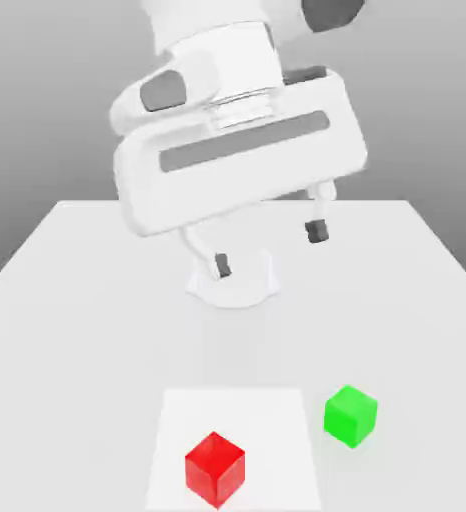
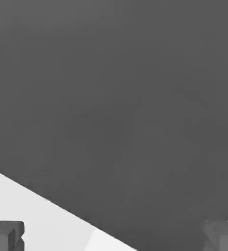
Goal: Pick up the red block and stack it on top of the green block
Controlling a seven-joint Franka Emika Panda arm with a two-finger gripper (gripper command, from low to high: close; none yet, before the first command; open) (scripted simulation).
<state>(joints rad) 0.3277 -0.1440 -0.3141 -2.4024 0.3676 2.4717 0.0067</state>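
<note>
Hanging high above the white surface (image 1: 67,290), the claw (image 1: 269,248) stood released, its two dark-tipped fingers (image 1: 316,231) spread wide apart with nothing between them. The broad white hand body above them was tilted, its end on the exterior view's left lower than its end on the exterior view's right, and one fingertip sat lower than the other in that view. Behind the fingers, a round white base (image 1: 233,285) rested on the surface.

The red block (image 1: 215,468) lay on the surface near the front edge of the exterior view, turned so that one corner faced the camera. It rested inside a paler square patch (image 1: 177,420) marked on the surface. The green block (image 1: 351,414) sat just beside that patch, toward the exterior view's right, also turned corner-on. The two blocks were near each other but apart, with a strip of bare surface between them. Both were well apart from the claw, free of any contact.

In the hand view, the claw (image 2: 114,238) showed two grey fingertips (image 2: 6,235) at opposite corners, wide apart, with a pale wedge of the surface (image 2: 33,220) between them and a dark grey backdrop (image 2: 116,88) beyond.
</note>
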